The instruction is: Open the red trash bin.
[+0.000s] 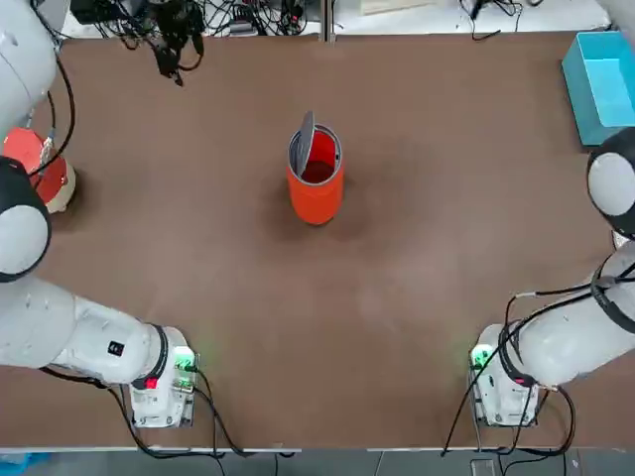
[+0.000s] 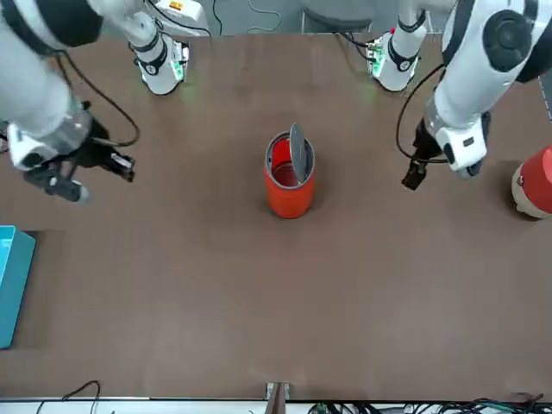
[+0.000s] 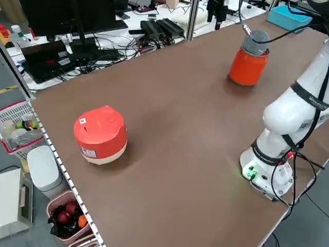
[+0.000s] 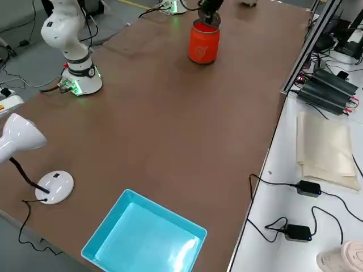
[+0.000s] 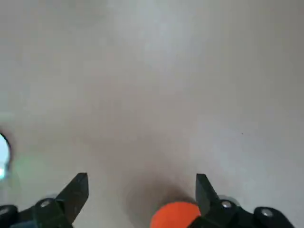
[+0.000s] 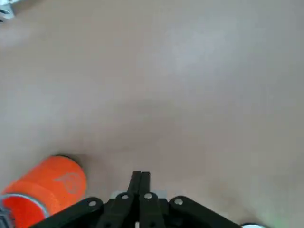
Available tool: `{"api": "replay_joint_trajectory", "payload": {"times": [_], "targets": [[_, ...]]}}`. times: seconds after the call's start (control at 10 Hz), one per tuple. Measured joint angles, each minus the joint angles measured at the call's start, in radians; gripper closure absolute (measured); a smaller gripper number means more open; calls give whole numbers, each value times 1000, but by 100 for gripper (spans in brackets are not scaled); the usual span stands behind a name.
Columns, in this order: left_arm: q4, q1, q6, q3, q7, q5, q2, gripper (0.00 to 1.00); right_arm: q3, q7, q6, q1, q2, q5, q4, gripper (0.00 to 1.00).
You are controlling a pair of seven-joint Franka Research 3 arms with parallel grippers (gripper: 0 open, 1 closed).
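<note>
Red trash bin mid-table, grey lid tipped upright (red interior showing)

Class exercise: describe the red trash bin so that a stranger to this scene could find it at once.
Start at the brown table and look to its middle: the red trash bin stands there alone. It is an upright orange-red cylinder whose round grey lid is swung up on edge, unlike the squat domed red pot near the edge.

Bare table around red trash bin
</note>
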Motion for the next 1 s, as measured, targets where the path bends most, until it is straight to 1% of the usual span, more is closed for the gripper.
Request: {"api": "replay_joint_trajectory", "payload": {"times": [0.1,0.2,0.3,0.4,0.5,0.6,0.7,0.8,0.9,1.0], "targets": [[45,38,-58,0,102,5,-1,0,0,-96,-31,-54,-12,0,8,99],[89,91,-94,-6,203,8,-4,0,0,-174,-44,-99,-24,0,10,98],[126,175,-111,-34,332,9,-12,0,0,-243,-55,-140,-35,-1,10,97],[152,260,-128,-77,480,9,-20,0,0,-306,-63,-177,-44,-1,10,96],[170,303,-153,-101,625,9,-23,0,1,-360,-68,-210,-52,-1,10,86],[194,307,-178,-104,772,9,-23,0,1,-396,-70,-236,-57,-1,10,73],[222,306,-198,-108,910,8,-24,0,1,-412,-70,-247,-62,-22,11,57],[246,305,-214,-113,1023,8,-24,0,4,-415,-69,-248,-67,-50,11,43],[259,305,-218,-115,1123,8,-24,0,10,-416,-64,-248,-71,-65,10,27],[264,305,-218,-115,1205,8,-24,0,13,-423,-48,-248,-77,-72,4,14]]}}
